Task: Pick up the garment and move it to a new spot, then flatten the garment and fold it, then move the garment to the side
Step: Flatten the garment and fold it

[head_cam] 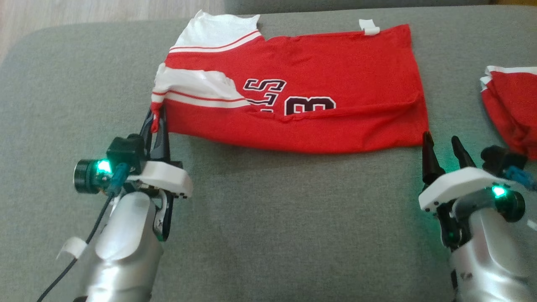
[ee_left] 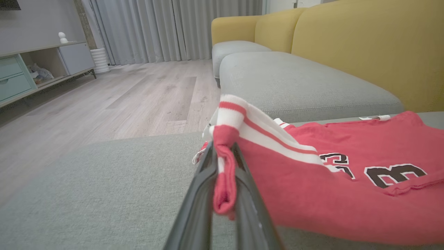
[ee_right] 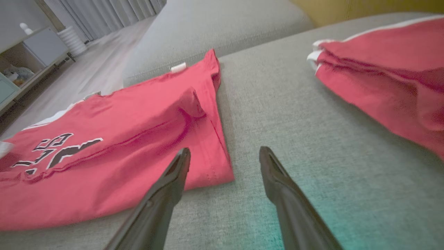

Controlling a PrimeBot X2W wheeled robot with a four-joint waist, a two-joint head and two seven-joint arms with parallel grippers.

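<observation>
The garment (head_cam: 319,84) – red, with white striped trim and dark outlined lettering – lies spread across the grey sofa seat (head_cam: 268,218), long side running left to right and folded over itself along the near edge. Its white trimmed end points to the left, and a small white tag (head_cam: 369,27) sticks out at the far edge.

The left end effector (head_cam: 157,119) is clenched on the garment's near left corner. In the left wrist view a narrow roll of red cloth sits squeezed between the two dark fingers (ee_left: 197,194), with the white and red striped band bunched up just above their tips. That corner is raised a little off the seat, while the rest of the garment lies flat.

The right end effector (head_cam: 441,140) is released – fingers apart, nothing between them. It hovers just beside the garment's near right corner; in the right wrist view its left finger overlaps the red hem and the other finger is over bare grey fabric. Whether the tips touch the cloth cannot be told.

A second garment (head_cam: 512,109), also red with white edging, lies folded on the seat to the right, apart from the first.

Past the seat's left end are a wood floor (ee_left: 104,100) and grey curtains (ee_left: 166,27); a yellow sofa back (ee_left: 364,45) rises along the far side.
</observation>
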